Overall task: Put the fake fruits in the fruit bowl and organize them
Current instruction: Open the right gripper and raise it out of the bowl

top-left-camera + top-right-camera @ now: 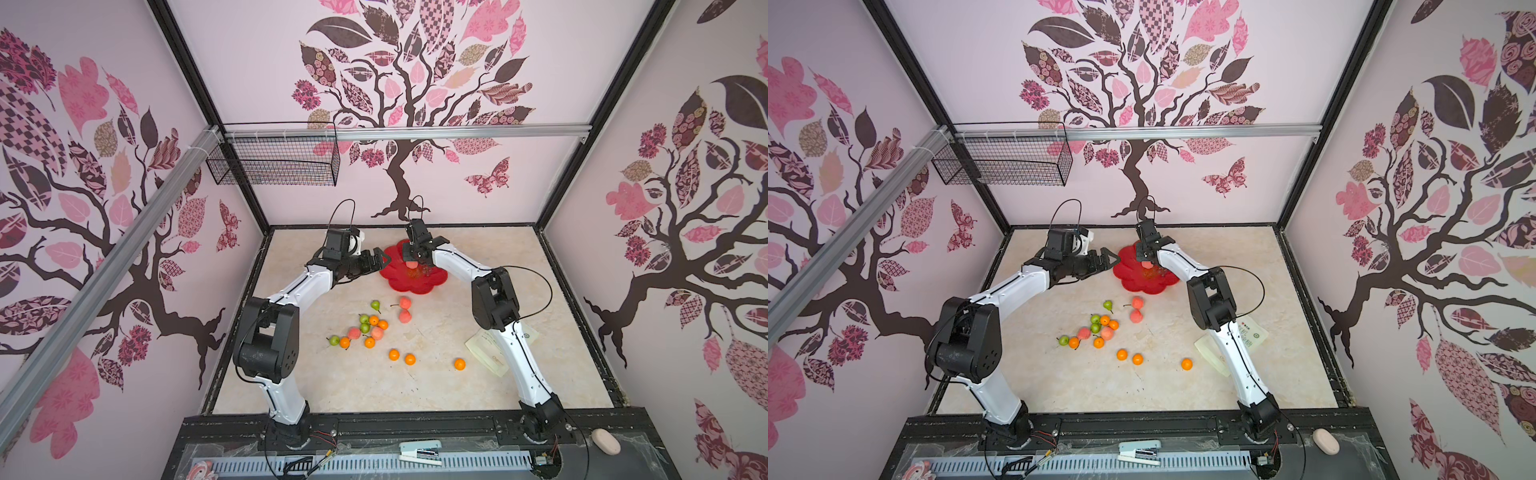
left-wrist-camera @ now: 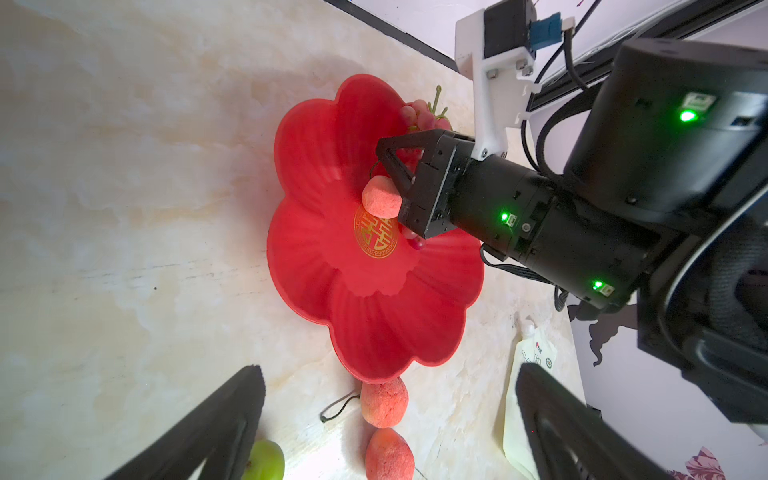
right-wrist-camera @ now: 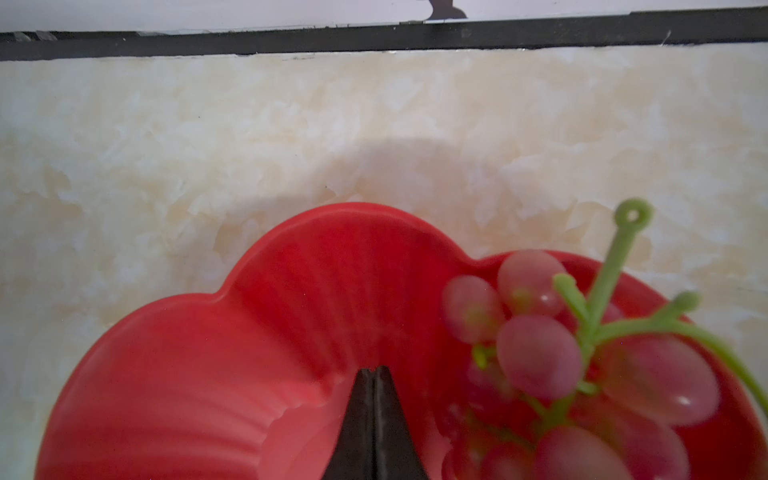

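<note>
The red flower-shaped fruit bowl (image 1: 415, 286) (image 1: 1144, 286) (image 2: 374, 324) (image 3: 187, 353) stands at the back of the table. A pink grape bunch (image 3: 582, 374) (image 2: 419, 114) lies in it, and a pink peach (image 1: 411, 265) (image 2: 381, 196) rests near the gold emblem. My right gripper (image 1: 414, 258) (image 2: 380, 148) (image 3: 375, 370) is shut, tips down inside the bowl beside that peach; nothing shows between its fingers. My left gripper (image 1: 380, 259) (image 2: 390, 419) hangs open and empty at the bowl's left rim. Four peaches (image 1: 405, 302) (image 2: 384, 401), several oranges (image 1: 394, 355) and green fruits (image 1: 364, 319) lie on the table.
A cream pouch (image 1: 490, 353) (image 2: 528, 374) lies partly under the right arm. One orange (image 1: 459, 364) sits apart beside it. A black wire basket (image 1: 274, 160) hangs on the back-left rail. A stapler (image 1: 419, 453) and an oval pad (image 1: 606, 441) sit on the front ledge.
</note>
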Controlling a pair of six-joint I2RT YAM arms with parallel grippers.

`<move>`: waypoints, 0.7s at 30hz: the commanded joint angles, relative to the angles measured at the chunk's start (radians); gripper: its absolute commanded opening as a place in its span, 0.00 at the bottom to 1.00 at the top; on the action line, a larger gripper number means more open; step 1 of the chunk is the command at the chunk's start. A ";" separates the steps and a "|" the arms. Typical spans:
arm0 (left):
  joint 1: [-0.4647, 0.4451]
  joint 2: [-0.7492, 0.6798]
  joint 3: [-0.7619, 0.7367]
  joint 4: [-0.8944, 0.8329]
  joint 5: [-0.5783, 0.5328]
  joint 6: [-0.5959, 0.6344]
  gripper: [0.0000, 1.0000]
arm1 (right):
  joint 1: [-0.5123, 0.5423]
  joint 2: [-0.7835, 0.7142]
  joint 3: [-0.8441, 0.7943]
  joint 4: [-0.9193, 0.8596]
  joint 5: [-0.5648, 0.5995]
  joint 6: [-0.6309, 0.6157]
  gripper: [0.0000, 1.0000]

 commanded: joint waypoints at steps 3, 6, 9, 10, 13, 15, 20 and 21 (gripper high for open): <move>-0.001 0.010 0.036 0.009 0.016 -0.001 0.98 | 0.000 0.047 0.090 -0.055 0.016 -0.035 0.15; -0.001 0.007 0.036 0.005 0.017 0.002 0.98 | 0.000 0.021 0.098 -0.056 0.008 -0.049 0.27; -0.001 -0.009 0.035 0.001 0.012 0.013 0.98 | -0.001 -0.019 0.100 -0.056 -0.003 -0.062 0.32; -0.001 -0.018 0.034 -0.001 0.009 0.018 0.99 | 0.000 -0.040 0.100 -0.059 -0.007 -0.064 0.32; -0.001 -0.048 0.028 -0.015 0.001 0.042 0.98 | -0.001 -0.113 0.077 -0.060 -0.018 -0.069 0.33; -0.001 -0.071 0.021 -0.026 0.002 0.063 0.99 | -0.001 -0.160 0.043 -0.058 -0.021 -0.064 0.33; -0.017 -0.159 0.011 -0.088 -0.003 0.140 0.98 | 0.004 -0.332 -0.151 -0.004 -0.055 -0.019 0.34; -0.027 -0.179 0.008 -0.097 -0.018 0.150 0.98 | 0.005 -0.362 -0.189 0.008 -0.059 -0.009 0.34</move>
